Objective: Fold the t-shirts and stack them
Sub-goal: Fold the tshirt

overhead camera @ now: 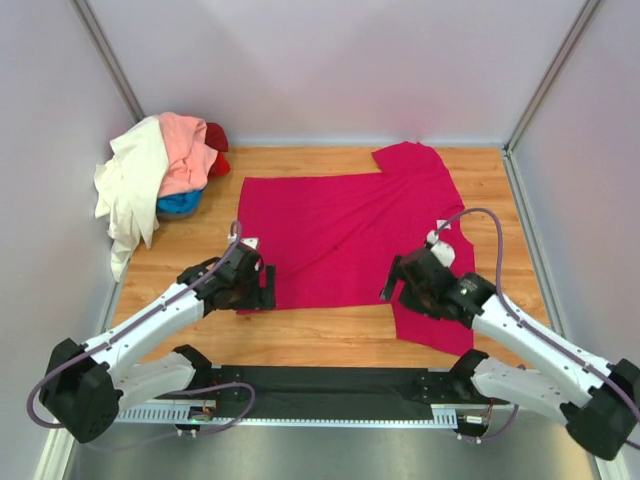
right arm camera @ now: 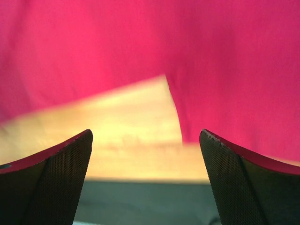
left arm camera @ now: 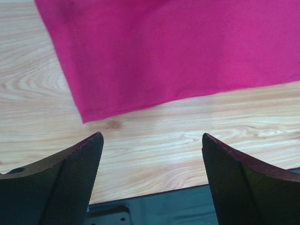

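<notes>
Both released, left gripper (overhead camera: 260, 287) and right gripper (overhead camera: 393, 280) hover at the near hem of the magenta t-shirt (overhead camera: 340, 225), seemingly poised to fold it.

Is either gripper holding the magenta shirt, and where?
Nothing is held. The left gripper and the right gripper are open, with no cloth of the magenta shirt in either.

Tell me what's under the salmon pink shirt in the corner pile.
A blue shirt peeks out beneath the salmon pink shirt, with a red shirt at its right edge. Anything deeper is covered.
</notes>
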Available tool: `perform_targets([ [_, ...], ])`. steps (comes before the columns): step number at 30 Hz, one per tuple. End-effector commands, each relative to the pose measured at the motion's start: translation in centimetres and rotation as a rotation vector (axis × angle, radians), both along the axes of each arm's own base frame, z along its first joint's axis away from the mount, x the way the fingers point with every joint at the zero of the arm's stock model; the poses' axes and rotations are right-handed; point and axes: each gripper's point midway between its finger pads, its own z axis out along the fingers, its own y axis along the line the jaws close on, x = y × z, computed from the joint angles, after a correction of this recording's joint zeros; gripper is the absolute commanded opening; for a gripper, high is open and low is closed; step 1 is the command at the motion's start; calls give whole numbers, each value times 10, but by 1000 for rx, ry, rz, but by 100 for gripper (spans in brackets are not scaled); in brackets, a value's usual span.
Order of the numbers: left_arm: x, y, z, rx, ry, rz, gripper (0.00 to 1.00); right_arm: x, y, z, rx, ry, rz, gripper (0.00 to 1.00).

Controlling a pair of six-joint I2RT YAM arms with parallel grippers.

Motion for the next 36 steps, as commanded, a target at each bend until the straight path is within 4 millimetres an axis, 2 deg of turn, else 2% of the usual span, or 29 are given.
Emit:
perform_targets([
  [1,9,-18,16,-104,-74,-9,92,-43,-23,-12,-63,44,-187,97],
  [3,7,-17,13,-108,-77,-2,91,-55,-27,-25,-103,62,-200,96],
  [4,7,-16,15,-114,-85,3,91,-61,-34,-39,-142,86,-198,96],
  [7,5,-14,14,-118,-89,14,91,-55,-52,-52,-187,96,-248,95],
  [9,3,-13,14,-123,-90,18,91,-50,-72,-62,-157,166,-336,91],
  [10,2,-12,15,-124,-93,22,91,-57,-85,-73,-174,210,-331,88],
  [11,2,-12,17,-127,-97,20,91,-56,-100,-74,-142,224,-416,83],
  [14,2,-12,18,-138,-110,25,91,-66,-99,-76,-69,230,-420,79],
  [16,4,-10,16,-123,-112,33,91,-70,-88,-78,-8,245,-399,75],
  [21,5,-7,13,-100,-98,48,91,-91,-82,-95,-13,342,-356,70],
  [24,3,-5,11,-107,-97,68,91,-88,-67,-108,28,362,-313,62],
  [27,2,-3,9,-102,-91,82,91,-83,-69,-106,-21,358,-290,61],
  [29,1,-1,6,-91,-86,93,91,-81,-71,-105,-50,361,-275,52],
  [30,2,2,4,-76,-87,106,91,-79,-70,-104,-56,351,-259,43],
  [31,2,4,2,-64,-83,115,91,-77,-70,-103,-58,345,-255,26],
  [33,2,10,-3,-46,-74,144,91,-75,-70,-103,-58,338,-246,12],
  [34,0,13,-8,-38,-64,157,89,-75,-70,-102,-63,336,-235,2],
  [36,-1,20,-11,-37,-52,206,86,-75,-70,-99,-62,327,-219,0],
])
